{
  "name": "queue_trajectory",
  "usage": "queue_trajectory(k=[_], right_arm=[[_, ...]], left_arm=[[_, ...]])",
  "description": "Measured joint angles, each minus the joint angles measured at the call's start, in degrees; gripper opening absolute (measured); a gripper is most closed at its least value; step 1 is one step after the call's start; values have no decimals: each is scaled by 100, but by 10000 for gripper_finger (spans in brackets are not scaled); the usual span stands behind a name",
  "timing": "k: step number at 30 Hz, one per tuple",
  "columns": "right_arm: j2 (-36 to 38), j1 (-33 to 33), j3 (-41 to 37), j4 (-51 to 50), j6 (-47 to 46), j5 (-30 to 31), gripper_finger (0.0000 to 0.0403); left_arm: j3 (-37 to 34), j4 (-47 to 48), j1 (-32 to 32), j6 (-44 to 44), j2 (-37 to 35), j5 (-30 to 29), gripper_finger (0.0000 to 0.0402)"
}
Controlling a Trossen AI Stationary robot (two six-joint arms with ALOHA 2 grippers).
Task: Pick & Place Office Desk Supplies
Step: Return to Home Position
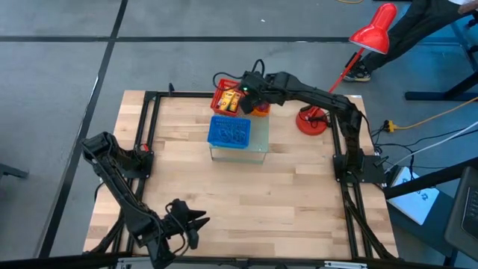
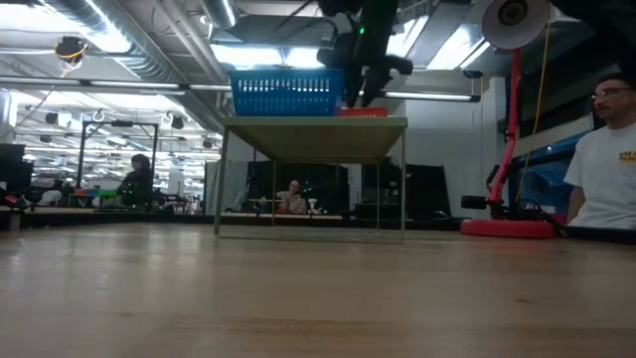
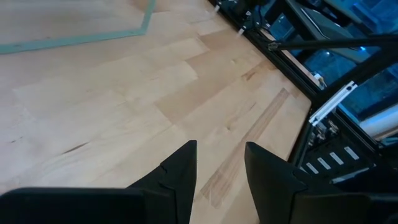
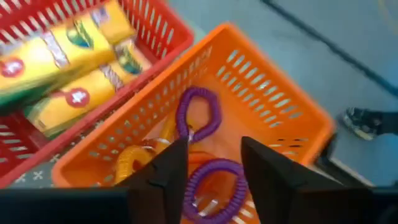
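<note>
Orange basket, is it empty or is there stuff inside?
Not empty. Two purple spring loops and a yellow-orange one lie inside the orange basket.

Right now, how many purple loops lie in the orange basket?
2 purple loops in the orange basket: one lies in its middle, the other nearer the open right gripper, partly behind its fingers. More may be hidden.

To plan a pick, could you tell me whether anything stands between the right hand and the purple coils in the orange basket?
Nothing visible does. The right hand hangs open above the orange basket, and the purple coils lie uncovered beneath its fingers. The left hand waits open at the table's near left corner.
</note>
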State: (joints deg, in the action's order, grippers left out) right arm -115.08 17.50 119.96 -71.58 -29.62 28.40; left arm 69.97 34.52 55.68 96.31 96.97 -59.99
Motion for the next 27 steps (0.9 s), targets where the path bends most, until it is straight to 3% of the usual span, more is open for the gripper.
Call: queue_trajectory(k=[7,12,18,20,22,24,27], right_arm=[[812,-166,0,0,-322,232,177],[1853,-635,0,281,-394,-313,174],[2947,-2115,9,1484,958,-210,171],[3146,-2647,11,1758,1377,-443,172],[3275,-3100,11,1676,1602,-122,170],[3391,-3449,9,1345,1338,-267,166],[3407,-3857,8,975,544,-852,163]], left_arm=[[0,0,-85,55,0,-44,132],[0,-287,-170,-281,-161,-272,132],[-40,-442,-300,-1879,-697,-439,132],[-112,-486,-419,-2425,-1035,-258,132],[-131,-774,-544,-3259,-1426,-7,132],[-131,-1482,-691,-4463,-1850,350,132],[-131,-3319,-913,-6838,-2453,1122,132]])
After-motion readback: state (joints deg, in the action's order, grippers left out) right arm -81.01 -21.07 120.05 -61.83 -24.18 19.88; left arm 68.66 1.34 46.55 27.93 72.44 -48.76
